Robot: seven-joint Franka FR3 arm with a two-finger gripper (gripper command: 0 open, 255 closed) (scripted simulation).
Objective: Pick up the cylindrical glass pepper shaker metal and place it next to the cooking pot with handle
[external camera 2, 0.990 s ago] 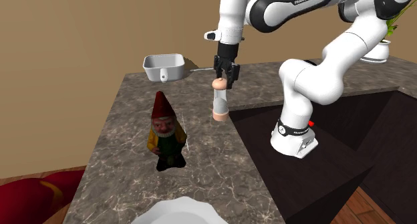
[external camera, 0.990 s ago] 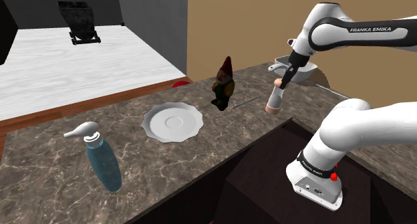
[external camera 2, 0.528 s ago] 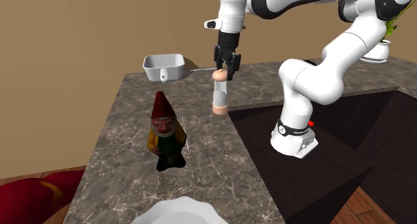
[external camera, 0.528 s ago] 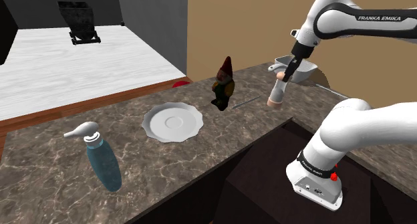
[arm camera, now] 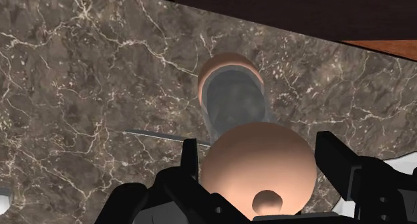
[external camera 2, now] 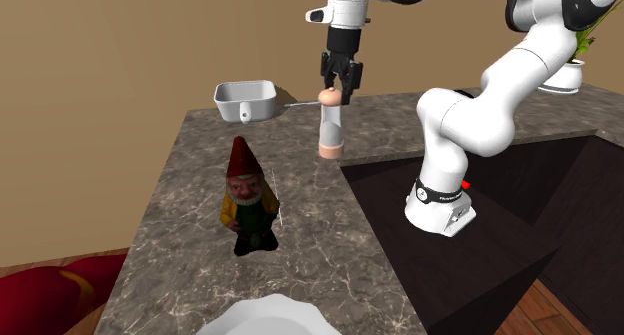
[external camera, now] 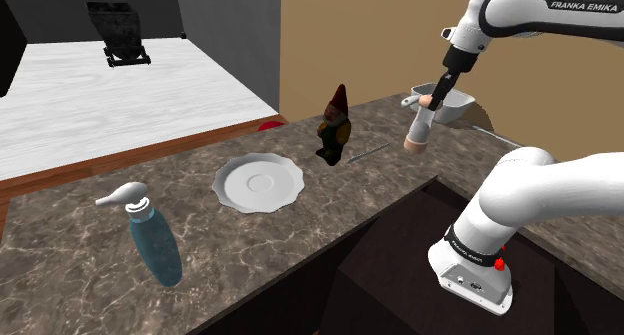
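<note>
The pepper shaker (external camera: pixel 418 131) is a clear cylinder with a tan cap and a tan base. My gripper (external camera: pixel 436 95) is shut on its cap, and it hangs a little above the dark marble counter (external camera: pixel 300 233). From the second exterior view, the shaker (external camera 2: pixel 331 128) hangs below the gripper (external camera 2: pixel 335 87), near the counter's edge. The grey pot with a handle (external camera 2: pixel 246 100) stands at the counter's far corner, just to the shaker's left in that view. In the wrist view the black fingers (arm camera: pixel 189 156) clasp the round cap of the shaker (arm camera: pixel 257 166).
A garden gnome (external camera: pixel 334 128), a white plate (external camera: pixel 258 181) and a blue soap bottle (external camera: pixel 152 238) stand along the counter. A thin rod (external camera: pixel 368 151) lies between gnome and shaker. The robot's stand (external camera 2: pixel 440 198) sits in a dark recess beside the counter edge.
My gripper has risen with the shaker, lifting its base off the counter, and has drifted a little toward the pot. Nothing else has moved.
</note>
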